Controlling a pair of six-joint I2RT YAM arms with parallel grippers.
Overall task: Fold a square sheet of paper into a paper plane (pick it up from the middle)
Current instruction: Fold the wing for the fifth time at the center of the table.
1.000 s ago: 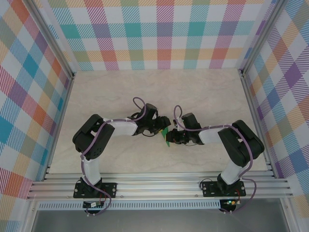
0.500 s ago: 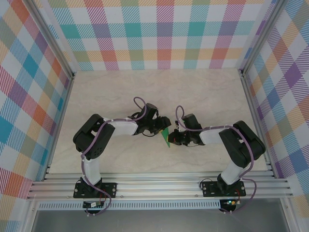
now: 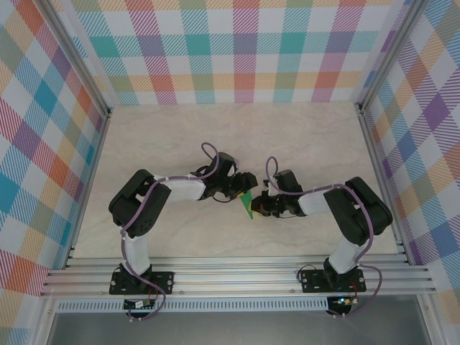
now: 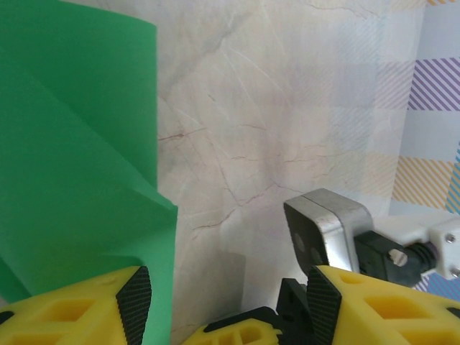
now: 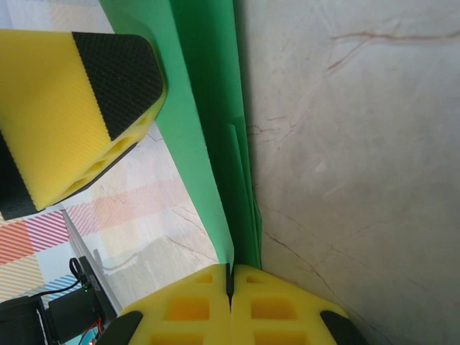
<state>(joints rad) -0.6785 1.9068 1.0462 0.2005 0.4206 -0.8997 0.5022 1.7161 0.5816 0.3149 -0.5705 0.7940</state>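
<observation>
Right wrist: gripper (image 5: 231,282) tighter on paper (image 5: 205,86)

Table (image 3: 316,136) centre: green paper (image 3: 248,203) between both arms' jaws.

the green sheet of paper (image 3: 248,203) is bright, plain and thin, and it is already partly folded. from above it shows as a small green sliver, turned nearly edge-on, over the middle of the bench (image 3: 302,136). in the left wrist view the paper (image 4: 72,180) presents a broad flat face with one straight, sharp outer edge. a diagonal fold line crosses this face where one flap lies over another, ending in a pointed corner. in the right wrist view the paper (image 5: 205,144) appears as several thin layers lying close together, their long edges parallel. its near end is pinched between the closed fingers of the right gripper (image 5: 231,277).
</observation>
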